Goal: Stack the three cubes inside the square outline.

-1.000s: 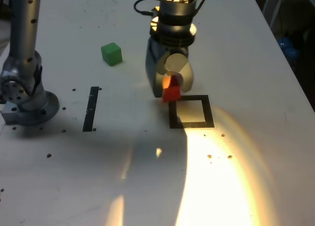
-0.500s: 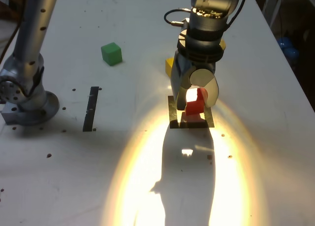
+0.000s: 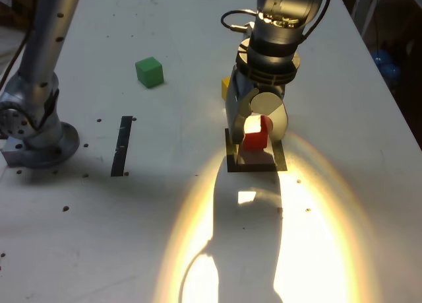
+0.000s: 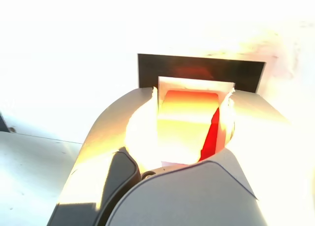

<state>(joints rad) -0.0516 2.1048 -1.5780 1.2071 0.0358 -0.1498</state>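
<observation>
The arm (image 3: 273,39) is dark metallic grey with glossy rounded joints. A thin black cable (image 3: 231,16) loops beside it. The tool (image 3: 264,118) has smooth grey, curved jaws.

A white tabletop (image 3: 178,26), dotted with small dark specks, carries a bright, amber-rimmed pool of light (image 3: 316,243). Beyond its edge on the exterior view's right, a blue object (image 3: 388,67) sits in dark surroundings.

One red cube (image 3: 255,140), one yellow cube (image 3: 225,88), one green cube (image 3: 150,72), one square outline (image 3: 257,168), one tape strip (image 3: 122,146)
</observation>
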